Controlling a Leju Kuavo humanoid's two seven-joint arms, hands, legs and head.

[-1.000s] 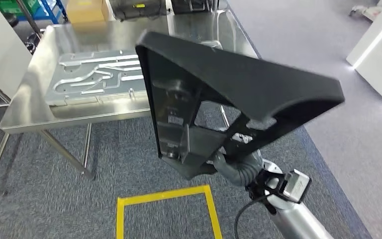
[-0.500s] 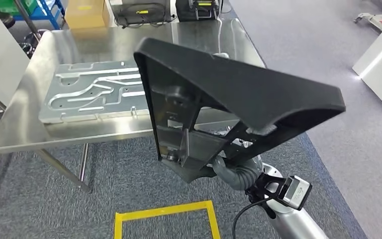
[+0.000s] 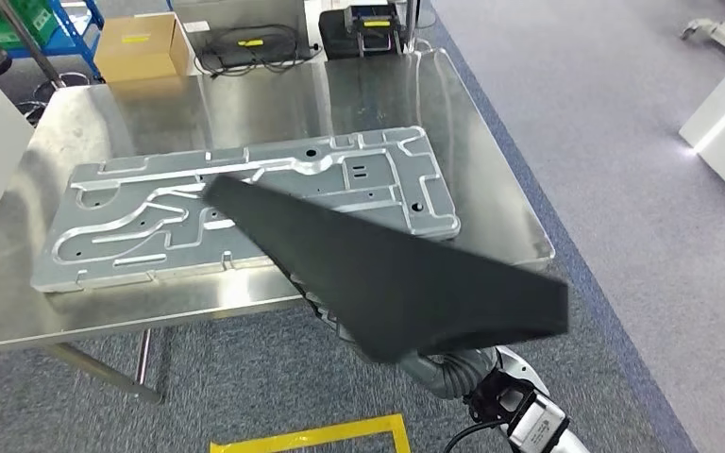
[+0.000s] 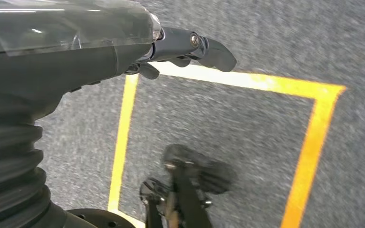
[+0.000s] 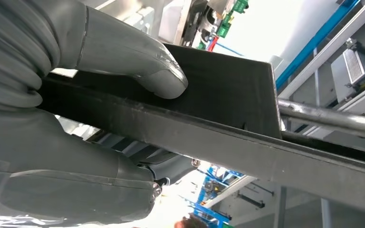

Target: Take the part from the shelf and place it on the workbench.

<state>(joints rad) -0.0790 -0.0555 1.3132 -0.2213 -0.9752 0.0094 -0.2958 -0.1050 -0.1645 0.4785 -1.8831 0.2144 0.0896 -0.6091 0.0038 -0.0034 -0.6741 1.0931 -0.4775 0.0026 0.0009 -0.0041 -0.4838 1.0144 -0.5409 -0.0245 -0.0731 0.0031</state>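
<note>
Fingers (image 5: pixel 123 61) of the right hand (image 5: pixel 76 109) clamp the black part (image 3: pixel 387 274): thick grey thumb pressed on one face, the other fingers wrapped under the opposite side, edge of the part running between them in the right wrist view. Part is a flat, dark, wedge-shaped panel, blurred in the head view, held in the air over the near edge of the steel surface (image 3: pixel 491 160), narrow tip reaching above the machined aluminium plate (image 3: pixel 132 226), wide end hanging out past the surface edge over the grey carpet (image 3: pixel 642 123). Cannot tell whether the part touches the plate. Ribbed grey wrist cover (image 3: pixel 453 373) of the right arm shows just below the part.

Left hand (image 4: pixel 123 52) hangs above the carpet, nothing in it; dark fingers (image 4: pixel 204 47) stick out loosely curved, not clenched, over a yellow tape square (image 4: pixel 313 142) on the floor.

Aluminium plate lies flat on the surface, channels and holes facing up, covering most of the near half. Beyond the plate, off the far edge of the surface: a cardboard box (image 3: pixel 142 45), a dark tray with cables (image 3: pixel 245 42), a black device with a yellow label (image 3: pixel 363 28). Blue rack with green bins (image 3: pixel 28 19) sits past the box.
</note>
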